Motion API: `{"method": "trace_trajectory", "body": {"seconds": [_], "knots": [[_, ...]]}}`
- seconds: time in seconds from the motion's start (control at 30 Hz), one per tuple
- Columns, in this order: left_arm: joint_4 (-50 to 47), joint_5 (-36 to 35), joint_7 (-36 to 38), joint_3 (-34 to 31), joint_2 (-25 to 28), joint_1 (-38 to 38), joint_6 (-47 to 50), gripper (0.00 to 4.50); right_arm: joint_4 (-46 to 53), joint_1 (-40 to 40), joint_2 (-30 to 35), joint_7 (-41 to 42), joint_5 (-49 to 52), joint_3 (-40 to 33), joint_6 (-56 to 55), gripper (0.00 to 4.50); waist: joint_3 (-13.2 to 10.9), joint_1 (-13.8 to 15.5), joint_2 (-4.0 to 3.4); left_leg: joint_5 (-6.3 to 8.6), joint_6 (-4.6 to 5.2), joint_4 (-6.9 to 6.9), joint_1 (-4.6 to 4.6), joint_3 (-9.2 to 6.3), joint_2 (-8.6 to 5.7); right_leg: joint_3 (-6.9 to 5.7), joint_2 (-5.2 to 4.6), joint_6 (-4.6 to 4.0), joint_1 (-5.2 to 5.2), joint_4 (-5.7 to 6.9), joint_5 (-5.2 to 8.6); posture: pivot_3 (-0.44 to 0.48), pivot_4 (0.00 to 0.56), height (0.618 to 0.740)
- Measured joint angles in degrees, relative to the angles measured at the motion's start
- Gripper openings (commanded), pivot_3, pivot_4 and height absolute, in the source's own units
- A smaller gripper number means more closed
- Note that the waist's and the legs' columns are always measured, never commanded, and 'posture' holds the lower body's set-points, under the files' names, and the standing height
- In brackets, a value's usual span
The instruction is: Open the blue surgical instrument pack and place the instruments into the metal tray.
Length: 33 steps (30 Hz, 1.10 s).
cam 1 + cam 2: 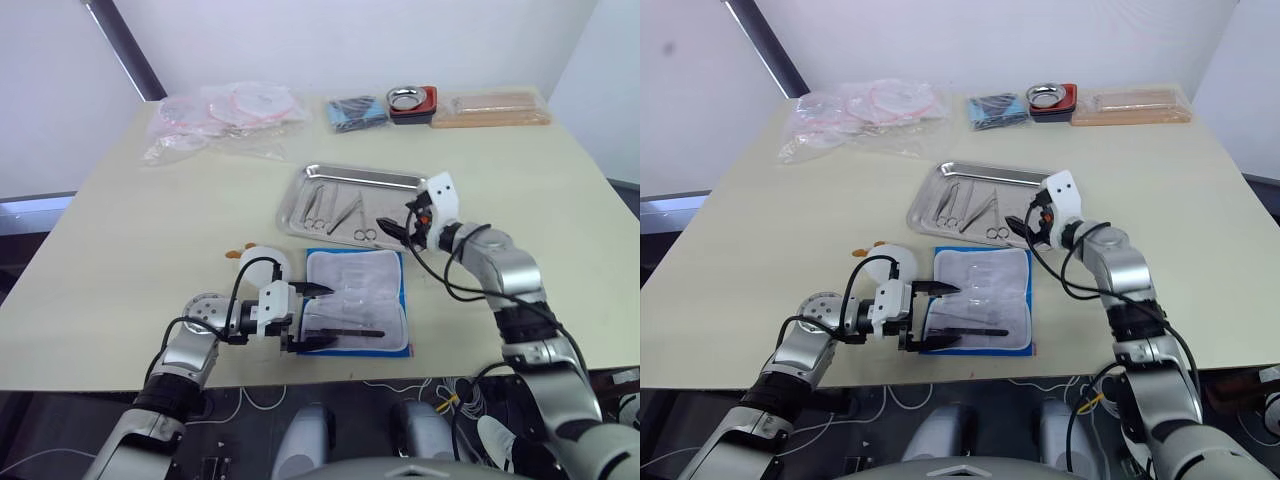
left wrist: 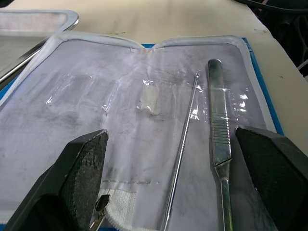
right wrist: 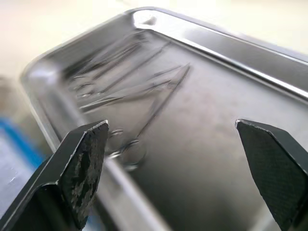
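Left wrist view: spread left claw (image 2: 168, 187) over padded blue surgical instrument pack (image 2: 120, 120); right wrist view: spread right claw (image 3: 168, 168) above shiny metal tray (image 3: 231, 53).

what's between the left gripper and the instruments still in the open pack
A clear plastic strap. The left gripper is open over the blue surgical instrument pack, with the flat-handled instrument and thin probe lying under the strap between its fingers.
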State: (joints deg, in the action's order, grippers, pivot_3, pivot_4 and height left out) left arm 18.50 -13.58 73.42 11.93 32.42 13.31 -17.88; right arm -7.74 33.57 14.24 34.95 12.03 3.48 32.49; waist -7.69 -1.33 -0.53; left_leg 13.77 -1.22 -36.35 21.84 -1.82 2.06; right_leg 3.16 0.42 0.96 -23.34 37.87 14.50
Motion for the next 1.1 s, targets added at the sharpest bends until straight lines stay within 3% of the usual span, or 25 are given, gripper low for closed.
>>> {"method": "trace_trajectory", "body": {"seconds": [0.17, 0.27, 0.57, 0.83, 1.1], "knots": [[-0.03, -0.01, 0.13, 0.12, -0.03, 0.06, -0.01, 4.5, 7.64, -6.94, 5.55, 9.04, 2.9, 0.82, -4.73, 4.42, -0.01, 0.09, 0.03, 0.0, 0.0, 0.01, 0.01, 0.05, 0.0, 0.03, -0.01, 0.01, 0.0, -0.09, 0.01, 0.0, 0.15, 0.74], [-0.02, -0.05, 0.04, 0.13, -0.15, 0.04, -0.01, 4.5, 11.85, -12.53, 12.4, 18.91, 5.37, 1.2, -10.02, 4.42, -0.05, 0.27, 0.08, 0.01, 0.0, 0.03, 0.01, 0.02, 0.0, -0.01, -0.02, 0.01, 0.0, -0.12, 0.01, 0.0, 0.15, 0.74], [-0.01, -0.04, 0.02, 0.17, -0.05, 0.01, 0.0, 4.5, 19.06, -18.91, 24.23, 35.07, 15.38, -2.71, -11.3, 4.42, -0.24, 0.22, 0.24, 0.01, -0.01, 0.05, 0.0, 0.01, 0.01, -0.04, -0.03, 0.01, -0.01, -0.15, 0.02, 0.0, 0.15, 0.74], [0.0, -0.04, 0.28, 0.2, -0.02, 0.05, -0.01, 4.5, 20.32, -22.47, 31.97, 42.68, 25.13, -12.1, -10.16, 4.42, -0.26, 0.31, 0.25, 0.02, -0.02, 0.13, -0.01, 0.0, 0.02, -0.09, -0.06, 0.0, -0.02, -0.25, 0.02, 0.0, 0.15, 0.74], [0.0, -0.05, 0.38, 0.2, 0.11, 0.05, -0.02, 4.5, 20.36, -23.47, 34.89, 45.59, 26.59, -14.55, -11.04, 4.42, -0.26, 0.25, 0.26, 0.02, -0.03, 0.14, -0.02, 0.01, 0.03, -0.1, -0.06, 0.0, -0.04, -0.26, 0.02, 0.0, 0.15, 0.74]]}}
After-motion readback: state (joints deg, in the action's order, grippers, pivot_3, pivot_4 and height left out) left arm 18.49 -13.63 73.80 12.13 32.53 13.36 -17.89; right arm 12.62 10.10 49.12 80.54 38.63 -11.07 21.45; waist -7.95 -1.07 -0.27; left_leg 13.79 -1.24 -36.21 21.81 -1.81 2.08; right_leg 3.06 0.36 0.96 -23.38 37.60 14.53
